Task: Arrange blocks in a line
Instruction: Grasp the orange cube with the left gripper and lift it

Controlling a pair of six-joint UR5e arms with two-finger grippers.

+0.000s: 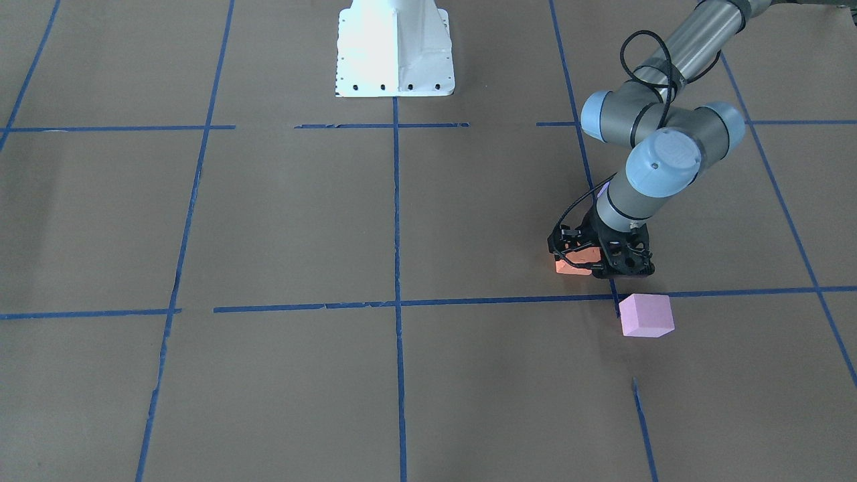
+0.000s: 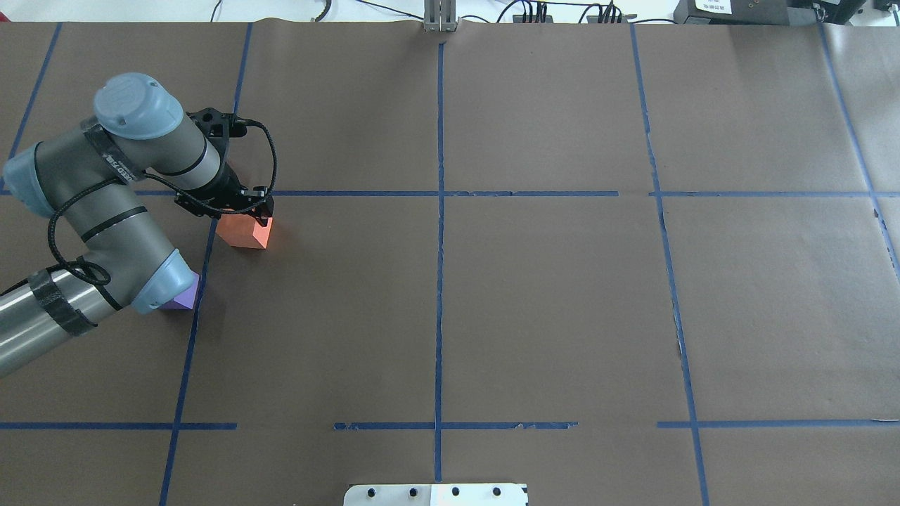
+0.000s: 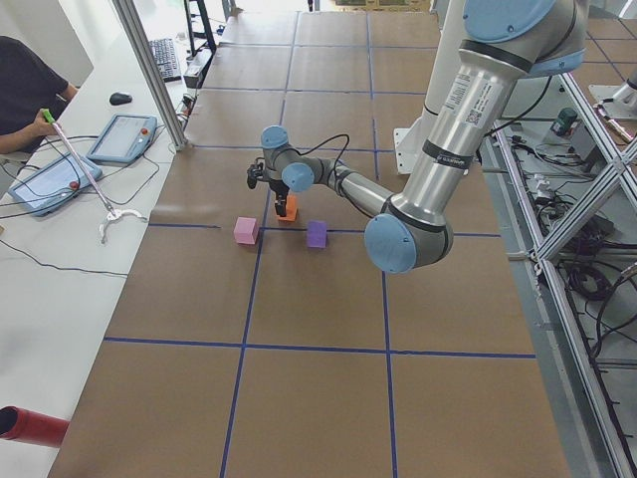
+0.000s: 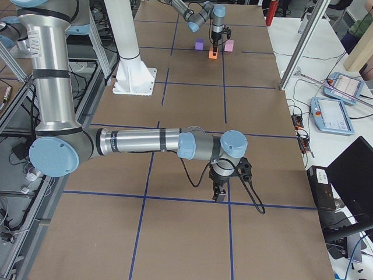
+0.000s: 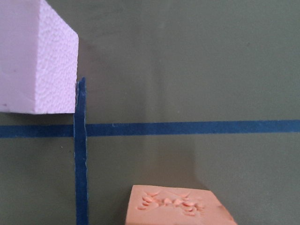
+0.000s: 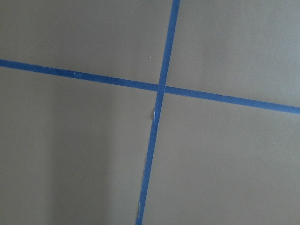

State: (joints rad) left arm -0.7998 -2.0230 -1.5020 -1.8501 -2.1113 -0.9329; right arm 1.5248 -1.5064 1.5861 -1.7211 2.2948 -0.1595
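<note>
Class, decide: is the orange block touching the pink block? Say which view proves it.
Apart. The left wrist view shows a blue tape line lying in the gap between the orange block and the pink block.

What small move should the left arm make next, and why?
Probably slide the orange block, which the left gripper seems to clasp, sideways into the gap between pink block and violet block; it sits off their line.

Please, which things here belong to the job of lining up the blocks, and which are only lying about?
Job: orange block, pink block, violet block, left claw.
Lying about: tablet, mouse, keyboard, red tube.
</note>
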